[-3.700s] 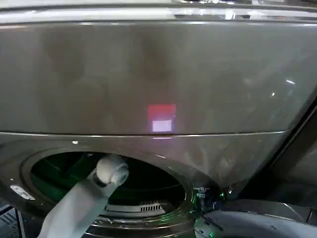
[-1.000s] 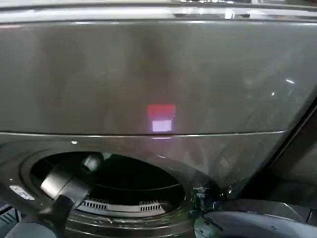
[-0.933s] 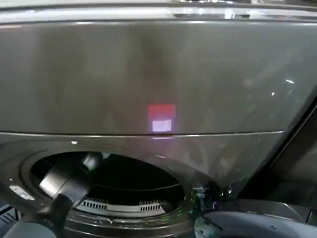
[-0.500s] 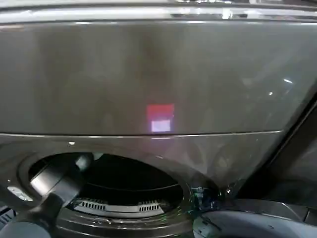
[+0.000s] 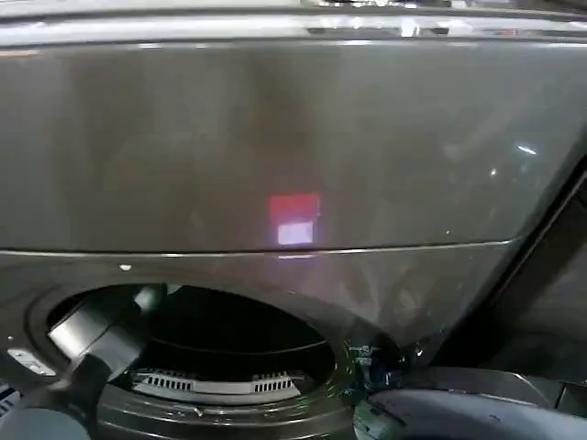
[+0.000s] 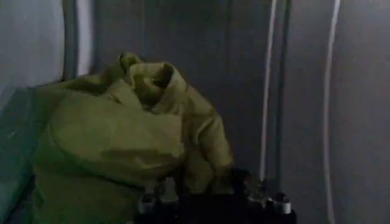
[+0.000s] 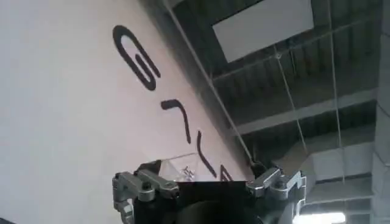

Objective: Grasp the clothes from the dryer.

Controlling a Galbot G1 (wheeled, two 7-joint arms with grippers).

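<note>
The dryer (image 5: 293, 137) is a bronze-grey front panel with its round porthole (image 5: 341, 341) open at the lower left. My left arm (image 5: 92, 337) reaches through that opening into the dark drum. Inside, the clothes (image 6: 122, 128) form a yellow-green wrinkled bundle against the ribbed drum wall (image 6: 304, 91). My left gripper (image 6: 204, 182) sits directly under the bundle, open at the cloth's lower right edge, its dark fingers apart. My right gripper (image 7: 207, 189) is parked outside the drum, pointing up at a ceiling and a white lettered panel.
A red and white patch (image 5: 294, 220) shows on the dryer front above the porthole. The open door's grey rounded part (image 5: 459, 417) lies at the lower right. A dark gap (image 5: 550, 275) runs beside the dryer on the right.
My left arm still reaches into the drum past the porthole's left rim. The head view has shifted slightly.
</note>
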